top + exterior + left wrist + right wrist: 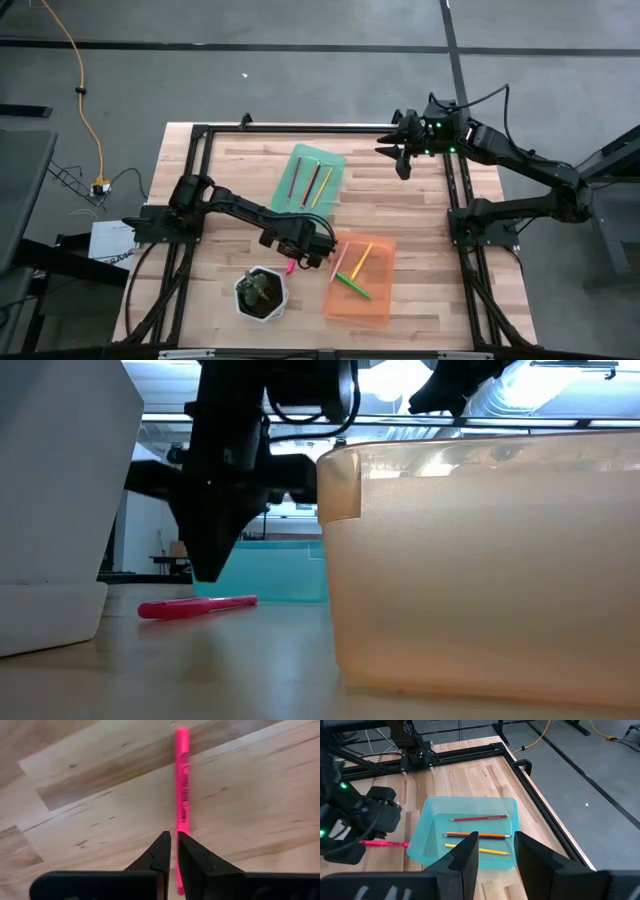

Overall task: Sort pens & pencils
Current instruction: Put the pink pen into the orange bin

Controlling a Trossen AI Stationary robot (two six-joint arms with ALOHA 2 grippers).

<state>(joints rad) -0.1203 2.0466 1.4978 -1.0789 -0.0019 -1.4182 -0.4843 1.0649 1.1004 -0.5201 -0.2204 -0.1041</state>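
one pink pen left on the table, the rest already lying in trays

the sorting is looking nearly finished. in the high view the green tray [315, 178] is holding four sticks: a red one [294, 178], an orange one and a dark blue one [311, 181] side by side, and a yellow one [324, 186]. the orange tray [375, 300] is holding three more: a pale peach one [339, 263], a second yellow one [362, 260] and a bright green one [353, 287]. the only piece lying loose on the bare wood is the pink pen [182, 785], resting flat between the white plant pot [261, 293] and the orange tray, near both.

the left gripper [173, 851] is hanging right over the near end of that pen, its fingers drawn almost together with only a thin slit between them, and the pen is running straight out along that slit. from the low view the dark fingertip is sitting just above the table beside the pen, which is lying flat, so it is not being lifted and does not seem to be pinched yet.

the right gripper [495, 851] is waiting high over the far edge of the table, beyond the green tray, with its fingers spread apart and nothing between them.

what is left, as i judge it: taking hold of the pink pen and dropping it into one of the two trays.
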